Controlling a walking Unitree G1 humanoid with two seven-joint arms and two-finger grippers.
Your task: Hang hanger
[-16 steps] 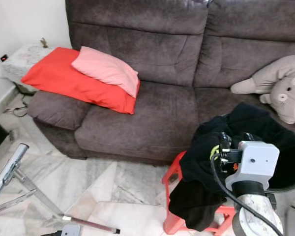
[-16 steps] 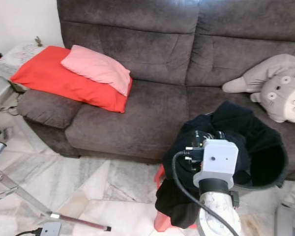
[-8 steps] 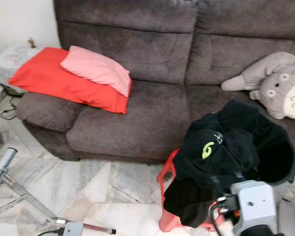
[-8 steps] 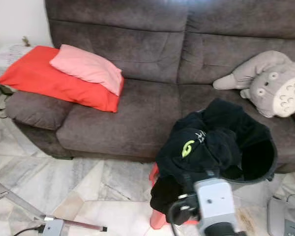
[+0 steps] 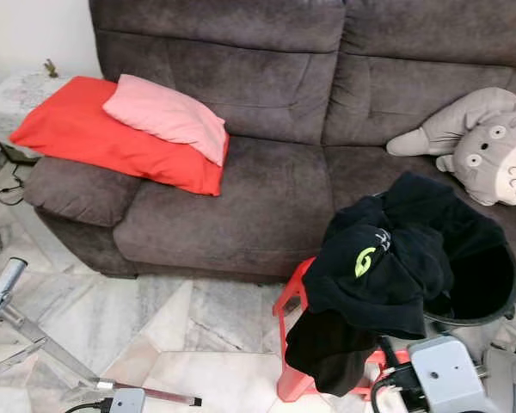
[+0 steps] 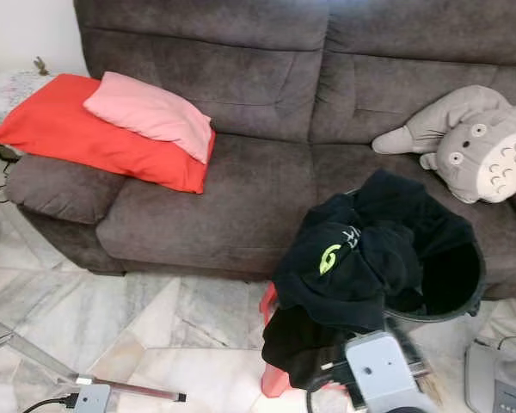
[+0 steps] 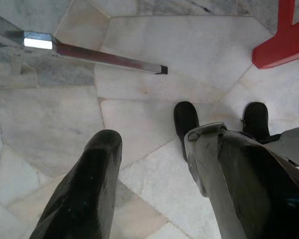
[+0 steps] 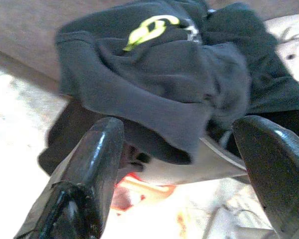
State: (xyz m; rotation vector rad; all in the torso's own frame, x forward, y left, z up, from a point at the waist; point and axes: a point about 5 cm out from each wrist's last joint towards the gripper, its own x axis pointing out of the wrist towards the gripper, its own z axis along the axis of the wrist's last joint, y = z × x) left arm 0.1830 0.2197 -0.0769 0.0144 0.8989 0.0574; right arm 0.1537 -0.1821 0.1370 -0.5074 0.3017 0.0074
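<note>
Just below black clothes (image 8: 154, 89) on red stool (image 5: 294, 301): right gripper (image 8: 179, 189) open, empty.

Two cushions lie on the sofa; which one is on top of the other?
The pink cushion is on top. It rests on the larger red cushion, which lies flat on the sofa's seat and armrest.

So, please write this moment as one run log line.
right gripper: open, before black clothes | left gripper: open, over floor | hanger: none seen

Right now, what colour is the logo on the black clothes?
Neon yellow-green, on the black clothes; clearest in the left eye view.
</note>
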